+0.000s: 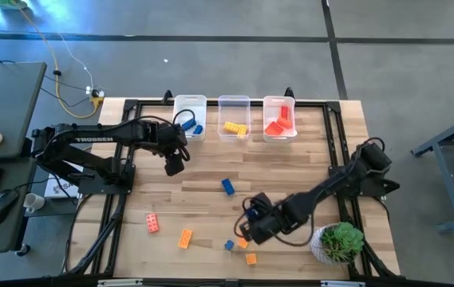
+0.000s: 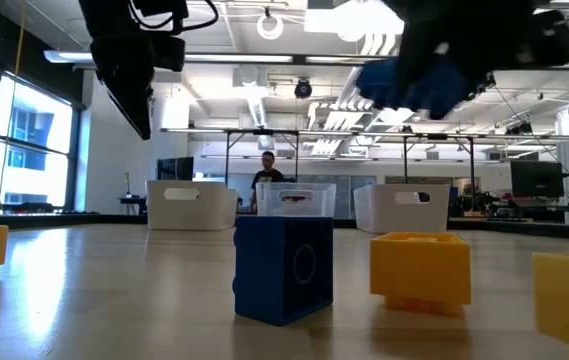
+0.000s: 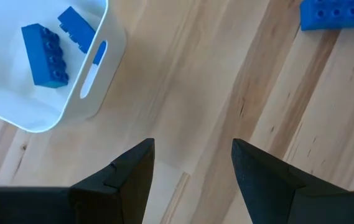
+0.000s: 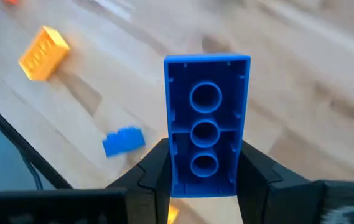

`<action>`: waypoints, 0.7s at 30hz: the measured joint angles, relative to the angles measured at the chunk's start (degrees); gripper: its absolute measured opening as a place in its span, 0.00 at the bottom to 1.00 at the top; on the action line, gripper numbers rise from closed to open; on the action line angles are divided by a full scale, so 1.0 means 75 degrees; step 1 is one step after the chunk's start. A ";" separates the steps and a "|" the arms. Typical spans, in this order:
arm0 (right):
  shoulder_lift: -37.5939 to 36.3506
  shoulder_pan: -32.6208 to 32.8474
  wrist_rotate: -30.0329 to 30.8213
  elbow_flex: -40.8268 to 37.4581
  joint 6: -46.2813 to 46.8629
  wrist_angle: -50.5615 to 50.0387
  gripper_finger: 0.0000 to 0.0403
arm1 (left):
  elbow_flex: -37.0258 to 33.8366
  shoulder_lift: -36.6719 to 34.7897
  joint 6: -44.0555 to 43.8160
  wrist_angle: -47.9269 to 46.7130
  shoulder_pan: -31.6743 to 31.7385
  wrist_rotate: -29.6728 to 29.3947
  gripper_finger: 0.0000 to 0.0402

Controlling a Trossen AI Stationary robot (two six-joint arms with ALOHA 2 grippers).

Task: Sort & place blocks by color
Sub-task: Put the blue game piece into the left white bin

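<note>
While the left arm reached across from its base at the table's left edge, its gripper [image 1: 175, 165] hung just in front of the blue bin [image 1: 189, 116], jaws spread wide over bare wood and nothing between them. In the left wrist view the two dark fingers [image 3: 130, 177] stood well apart, with the bin's white corner beside them and two blue blocks [image 3: 45, 53] lying inside it.

The right arm stretched in low from the table's right side, elbow near the plant [image 1: 339, 241], and its gripper [image 1: 254, 223] sat toward the front of the table. It was clamped on a blue block [image 4: 206, 125], and what a clear look from the right wrist view: the block stood upright between the fingers, its hollow underside facing the camera, three round tubes in a row.

Loose blocks were scattered on the wood. A blue one [image 1: 227, 186] lay near the middle, apart from both grippers. A red one [image 1: 153, 223] and an orange one [image 1: 184, 237] lay toward the front left. A small blue block [image 1: 230, 245] and an orange block [image 1: 250, 258] lay just beside the right gripper. At the back, the middle bin [image 1: 233, 116] held yellow blocks and the right bin [image 1: 279, 117] held red ones.
</note>
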 joint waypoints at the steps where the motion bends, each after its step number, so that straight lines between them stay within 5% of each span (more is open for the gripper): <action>1: -0.0011 -0.0137 0.0003 0.0000 -0.0265 0.0101 0.26 | 0.0000 0.0000 0.0090 0.0038 0.0000 0.0000 0.50; 15: -0.0028 -0.2477 -0.1160 0.0003 -0.3546 0.1735 0.26 | 0.0000 0.0000 0.1775 0.1408 0.0015 0.0023 0.50; 21: -0.0067 -0.3114 -0.1540 0.0003 -0.4459 0.2439 0.26 | 0.0000 -0.0211 0.2468 0.1727 0.0012 0.0651 0.50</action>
